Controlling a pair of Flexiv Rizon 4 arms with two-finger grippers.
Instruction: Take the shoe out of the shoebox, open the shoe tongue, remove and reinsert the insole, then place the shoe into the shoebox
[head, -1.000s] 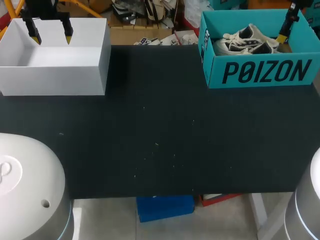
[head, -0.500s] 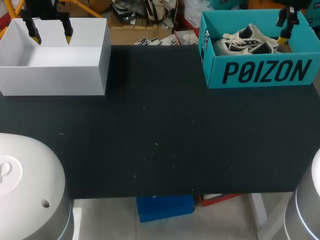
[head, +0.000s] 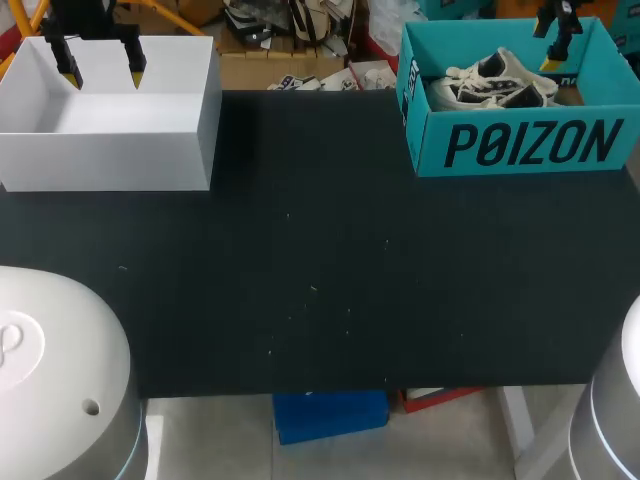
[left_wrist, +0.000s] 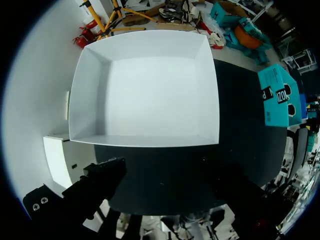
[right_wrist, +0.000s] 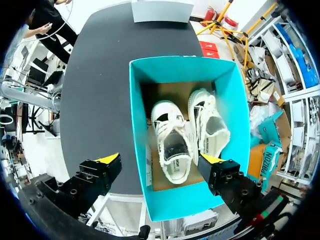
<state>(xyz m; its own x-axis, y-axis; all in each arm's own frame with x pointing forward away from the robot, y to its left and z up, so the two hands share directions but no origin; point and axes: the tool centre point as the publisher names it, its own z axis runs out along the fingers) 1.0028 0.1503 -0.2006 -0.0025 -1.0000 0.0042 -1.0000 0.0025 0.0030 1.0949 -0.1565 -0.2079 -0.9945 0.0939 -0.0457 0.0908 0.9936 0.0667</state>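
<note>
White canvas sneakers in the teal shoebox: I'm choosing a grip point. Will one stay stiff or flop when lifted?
The white canvas sneaker probably sags at the collar: its upper looks soft and frayed. The sole likely keeps its base stiff. It lies close beside its twin in the teal cardboard shoebox, so the twin may get dragged along.

bold black lettering (head: 533, 143) on teal shoebox (head: 428, 140) front

We see lots of desk (head: 330, 250) between the white box (head: 110, 150) and the shoebox (head: 520, 145), whose walls ring two shoes (right_wrist: 172, 145); both tops are open.
</note>
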